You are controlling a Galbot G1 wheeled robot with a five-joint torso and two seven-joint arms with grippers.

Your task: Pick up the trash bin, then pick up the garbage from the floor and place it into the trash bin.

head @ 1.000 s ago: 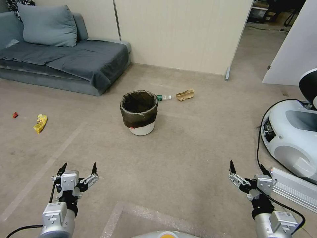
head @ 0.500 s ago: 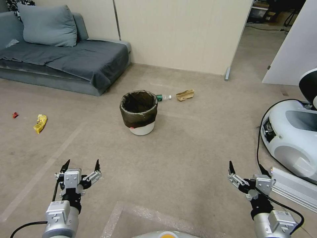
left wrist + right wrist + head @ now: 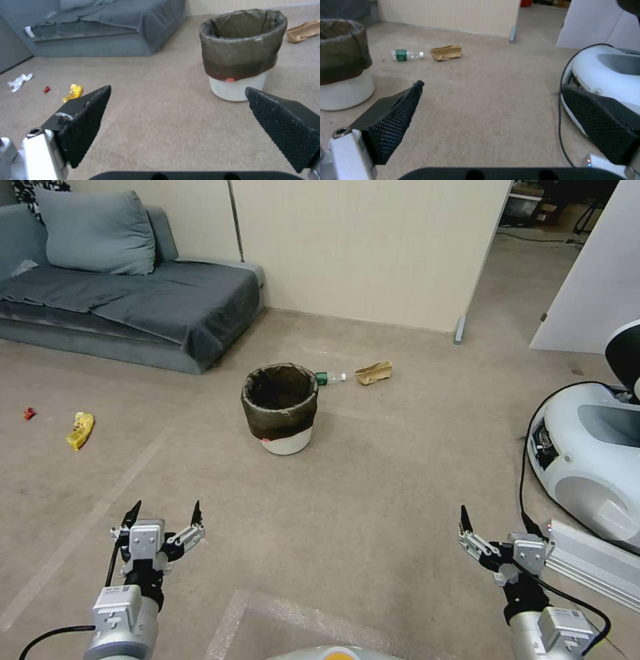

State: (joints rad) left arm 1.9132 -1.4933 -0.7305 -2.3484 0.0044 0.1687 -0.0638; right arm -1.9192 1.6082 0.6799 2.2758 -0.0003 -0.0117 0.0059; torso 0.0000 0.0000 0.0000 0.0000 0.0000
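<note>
Bin (image 3: 280,408) upright mid-frame, mouth up | bottle (image 3: 330,377) lay flat, cap toward frame right | left hand (image 3: 163,512) spread | right hand (image 3: 495,521) spread, both low.

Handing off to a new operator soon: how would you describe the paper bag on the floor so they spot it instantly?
Start at the cream partition wall ahead, then drop to the trash bin standing upright on the carpet before it. Just beyond the bin lies a bottle, and beside that, apart from it, the paper bag. It is the only crumpled brown piece there; the bottle is clear with a green label.
</note>
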